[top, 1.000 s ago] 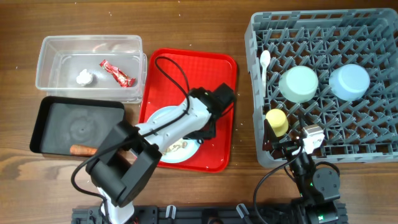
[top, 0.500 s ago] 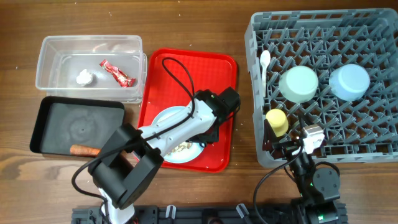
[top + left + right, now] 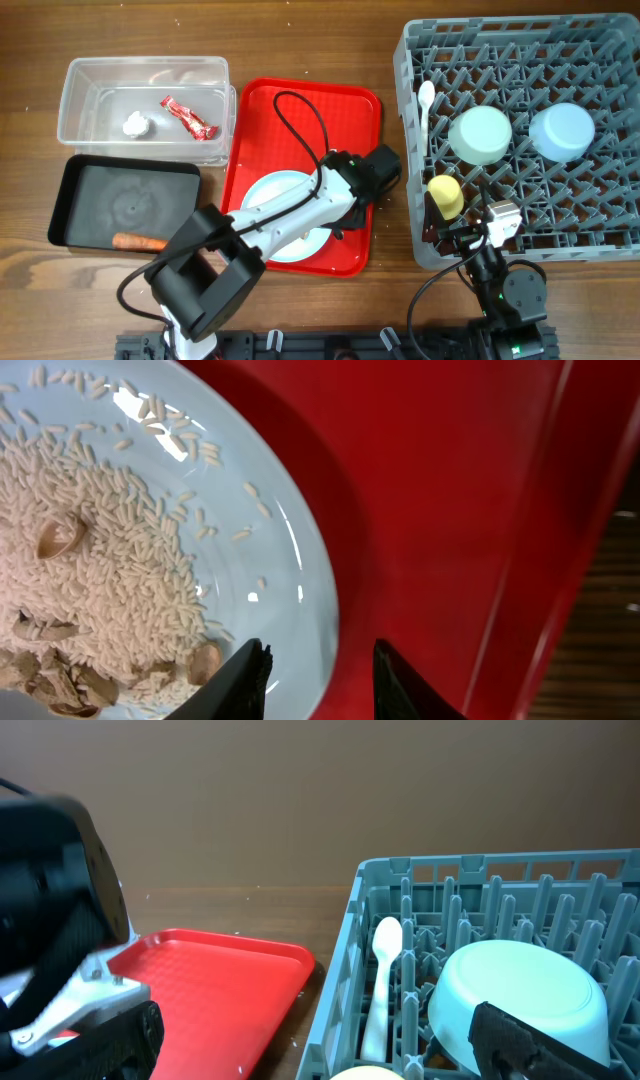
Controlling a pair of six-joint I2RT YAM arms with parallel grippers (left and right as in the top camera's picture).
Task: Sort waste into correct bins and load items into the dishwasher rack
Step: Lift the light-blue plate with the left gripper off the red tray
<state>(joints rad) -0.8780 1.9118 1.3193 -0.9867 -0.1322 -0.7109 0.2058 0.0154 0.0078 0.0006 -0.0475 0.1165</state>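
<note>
- Plate [image 3: 300, 560], pale blue, holds beige crumbs [image 3: 90, 550] on the red tray [image 3: 430, 480].
- Left fingers [image 3: 243, 685] stand apart, straddling its rim.
- Right fingers [image 3: 515, 1038] by the rack [image 3: 345, 955]: spread wide open.

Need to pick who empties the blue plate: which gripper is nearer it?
Left. The left gripper hovers over the blue plate, jaws open; the right gripper sits by the rack, beyond the red tray.

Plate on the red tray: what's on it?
Rice-like grains and beige crumbs heaped on the plate, which lies on the red tray. The left gripper straddles its rim, open. Overhead, the arm hides most of the heap.
</note>
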